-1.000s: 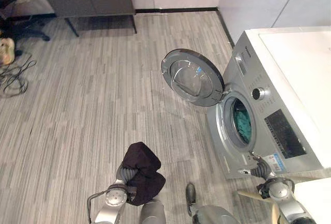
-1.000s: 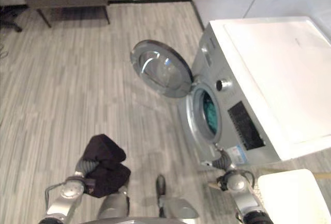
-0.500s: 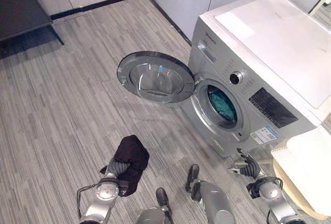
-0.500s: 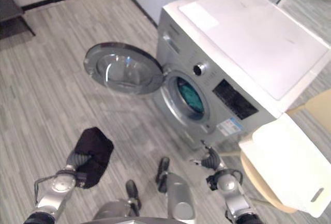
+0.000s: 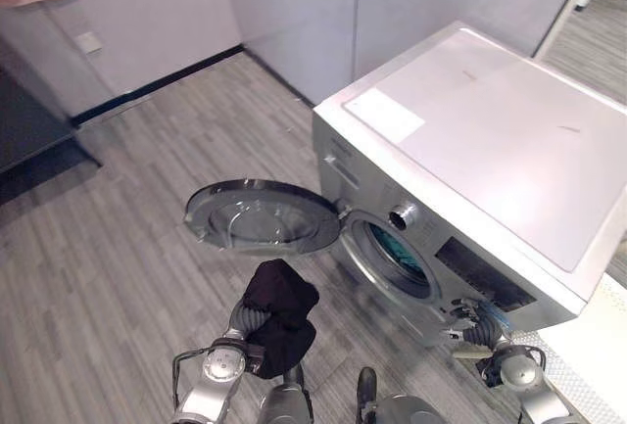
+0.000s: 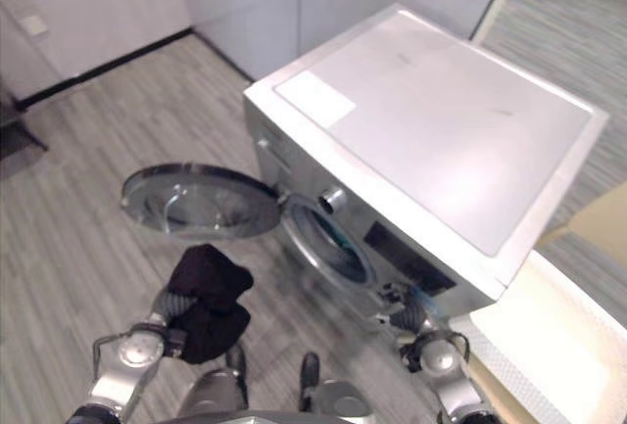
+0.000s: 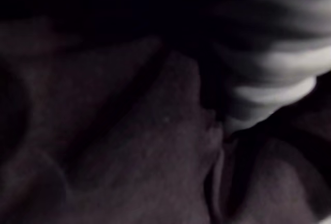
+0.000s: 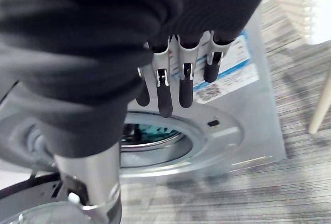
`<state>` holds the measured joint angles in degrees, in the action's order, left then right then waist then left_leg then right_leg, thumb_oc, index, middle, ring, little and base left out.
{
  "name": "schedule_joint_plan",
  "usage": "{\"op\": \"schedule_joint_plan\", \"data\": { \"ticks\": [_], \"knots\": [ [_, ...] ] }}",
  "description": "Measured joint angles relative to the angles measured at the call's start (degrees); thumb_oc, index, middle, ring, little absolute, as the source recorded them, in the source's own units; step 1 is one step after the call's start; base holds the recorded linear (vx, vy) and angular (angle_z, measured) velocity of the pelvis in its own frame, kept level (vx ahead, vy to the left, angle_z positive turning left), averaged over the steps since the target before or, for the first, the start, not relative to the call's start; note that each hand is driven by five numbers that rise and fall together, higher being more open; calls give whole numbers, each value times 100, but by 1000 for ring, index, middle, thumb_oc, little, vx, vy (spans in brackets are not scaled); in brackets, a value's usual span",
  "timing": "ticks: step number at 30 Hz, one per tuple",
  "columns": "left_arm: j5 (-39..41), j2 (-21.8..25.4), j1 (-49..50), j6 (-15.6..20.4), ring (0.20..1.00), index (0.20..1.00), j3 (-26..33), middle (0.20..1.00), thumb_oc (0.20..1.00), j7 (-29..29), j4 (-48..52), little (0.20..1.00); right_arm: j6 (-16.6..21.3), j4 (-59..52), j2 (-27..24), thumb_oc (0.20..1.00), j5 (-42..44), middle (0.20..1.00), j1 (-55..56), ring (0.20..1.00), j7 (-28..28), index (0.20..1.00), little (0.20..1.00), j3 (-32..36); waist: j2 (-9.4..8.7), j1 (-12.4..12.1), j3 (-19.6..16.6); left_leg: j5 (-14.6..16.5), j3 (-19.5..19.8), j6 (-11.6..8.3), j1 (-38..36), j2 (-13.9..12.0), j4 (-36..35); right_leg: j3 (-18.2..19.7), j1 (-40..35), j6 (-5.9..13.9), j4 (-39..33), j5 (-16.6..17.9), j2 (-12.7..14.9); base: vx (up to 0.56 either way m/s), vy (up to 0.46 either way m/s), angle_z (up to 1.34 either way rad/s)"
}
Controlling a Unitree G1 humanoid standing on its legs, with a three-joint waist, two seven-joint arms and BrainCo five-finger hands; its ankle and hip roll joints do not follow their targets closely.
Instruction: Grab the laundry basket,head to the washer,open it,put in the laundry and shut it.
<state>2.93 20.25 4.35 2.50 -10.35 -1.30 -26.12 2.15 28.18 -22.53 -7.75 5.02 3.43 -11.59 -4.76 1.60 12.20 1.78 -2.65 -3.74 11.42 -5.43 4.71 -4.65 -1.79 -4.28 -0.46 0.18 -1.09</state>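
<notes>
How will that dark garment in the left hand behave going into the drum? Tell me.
The dark garment looks soft and floppy: it bunches over the left hand and sags below it. It probably weighs little. A trailing fold could catch the washer opening's rim, beside the open door.

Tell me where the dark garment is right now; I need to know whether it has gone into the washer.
Not in yet: the dark garment is bunched in the left hand, above the floor at lower left in the eye views, just below the open door and left of the drum opening.
</notes>
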Motion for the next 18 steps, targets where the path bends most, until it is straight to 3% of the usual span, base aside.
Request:
{"op": "schedule_joint_plan", "data": {
  "ticks": [1,2,4,5,6,8,9,10,11,12,13,14,15,18],
  "knots": [
    [2,0,-10,4,200,200,-12,200,200,-5,-35,200,-1,21,5,1000,1,1000,9,1000,14,1000,1000,-13,6,-13,-10,-80,397,-49,66,84,-138,238,-59,25,-60,4,-48,190,294,-138],
    [18,4,-39,2,200,200,-69,200,200,-19,-143,200,13,140,-8,1000,5,1000,-52,1000,26,1000,1000,-14,3,-82,-26,-194,1334,-51,151,224,-361,717,-58,116,-79,-15,-98,119,234,-135],
    [26,-2,-107,-3,200,200,-135,200,200,-17,-224,200,27,284,-8,1000,7,1000,-164,1000,66,1000,1000,10,74,3,-23,-238,1633,-19,309,302,-193,909,-29,212,-91,-50,-100,122,297,-126],
    [27,-45,-125,0,200,200,-225,200,200,-11,-286,200,21,368,-78,1000,23,1000,-153,1000,74,1000,1000,51,255,8,-62,-272,1542,47,233,181,-199,1174,5,336,-4,-110,-181,93,356,-122],
    [26,-23,-140,-4,200,200,-275,200,200,0,-321,200,16,410,-80,1000,55,1000,-136,1000,98,1000,1000,70,281,35,-74,-622,1404,13,252,215,-130,1303,9,475,60,-190,-121,47,346,-123],
    [26,22,-191,-2,200,200,-285,200,200,-1,-334,200,15,436,-66,1000,101,1000,-14,1000,123,1000,1000,37,158,135,-106,-632,1039,88,220,447,-144,1478,262,571,339,-458,211,-28,297,-91],
    [22,111,-260,-3,200,200,-321,200,200,-1,-329,200,11,434,-63,1000,101,1000,-46,1000,129,1000,1000,49,135,211,-85,-792,541,356,193,501,-234,1621,565,720,649,-447,382,-101,253,-143],
    [15,217,-228,-3,200,200,-314,200,200,1,-315,200,7,402,-34,1000,102,1000,-171,1000,129,1000,1000,17,94,111,-58,-829,221,411,147,518,-331,1680,783,886,927,-508,452,-134,217,-152],
    [10,283,-276,-4,200,200,-313,200,200,0,-312,200,10,352,-22,1000,102,1000,-188,1000,127,1000,1000,-7,109,126,-39,-828,39,418,129,572,-390,1600,929,910,1060,-522,513,-138,206,-121],
    [3,336,-385,-1,200,200,-323,200,200,-11,-313,200,10,357,10,1000,101,1000,-225,1000,133,1000,1000,-11,141,202,28,-813,-257,553,129,586,-396,1480,1013,916,1171,-521,584,-102,154,-103],
    [1,405,-466,3,200,200,-301,200,200,-24,-299,200,12,366,51,1000,100,1000,-265,1000,129,1000,1000,-36,88,127,107,-796,-549,640,99,587,-404,1294,1175,932,1338,-531,646,-72,148,-115],
    [2,474,-521,3,200,200,-256,200,200,-46,-290,200,12,380,115,1000,100,1000,-392,1000,129,1000,1000,-44,96,12,225,-749,-825,688,74,556,-412,949,1315,935,1464,-534,744,-67,104,-164],
    [0,555,-599,-3,200,200,-261,200,200,-62,-277,200,11,367,177,1000,99,1000,-519,1000,125,1000,1000,-43,162,-35,402,-685,-1106,776,15,563,-424,54,1362,938,1440,-532,1046,-83,91,-135],
    [-1,530,-589,7,200,200,-262,200,200,-69,-164,200,8,356,194,1000,98,1000,-489,1000,124,1000,1000,-46,218,-24,456,-665,-1257,800,-1,610,-486,-494,1166,938,1118,-530,1240,-144,16,-61]
  ]
}}
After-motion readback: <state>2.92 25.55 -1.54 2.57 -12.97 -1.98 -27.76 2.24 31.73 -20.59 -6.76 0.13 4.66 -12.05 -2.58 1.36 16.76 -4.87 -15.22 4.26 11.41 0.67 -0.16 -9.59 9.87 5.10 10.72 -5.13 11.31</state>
